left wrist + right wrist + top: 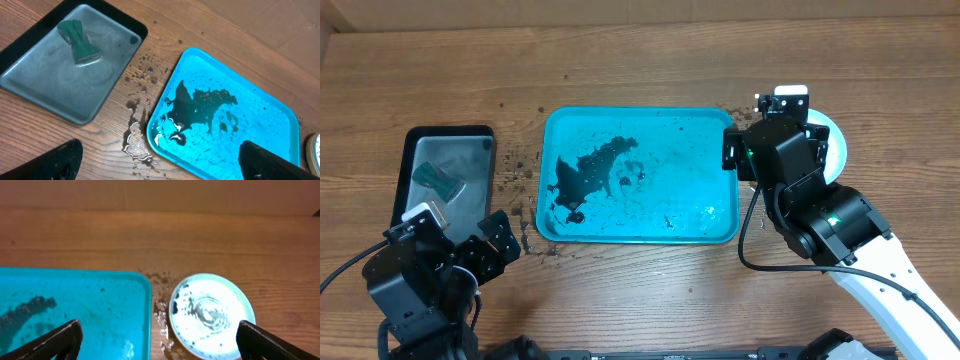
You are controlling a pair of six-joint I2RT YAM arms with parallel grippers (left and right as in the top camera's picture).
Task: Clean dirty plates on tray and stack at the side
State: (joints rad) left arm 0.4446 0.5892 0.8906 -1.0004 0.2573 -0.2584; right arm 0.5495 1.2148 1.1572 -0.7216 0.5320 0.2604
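Note:
The turquoise tray (705, 215) lies mid-table, smeared with black grime and water, and no plate is on it. It also shows in the left wrist view (260, 125) and the right wrist view (85, 290). One pale plate (212, 315) with black specks lies on the table just right of the tray, and in the overhead view it (834, 140) is mostly hidden by my right arm. Other plates are not visible. My right gripper (160, 347) is open and empty above the gap between tray and plate. My left gripper (162, 167) is open and empty over the black tray's near-right corner.
A black tray with a grey inside (470, 160) lies at the left and holds a green sponge (77, 42). Dark drops and a small puddle (137, 142) sit on the wood between the two trays. More drops (162, 307) lie beside the plate.

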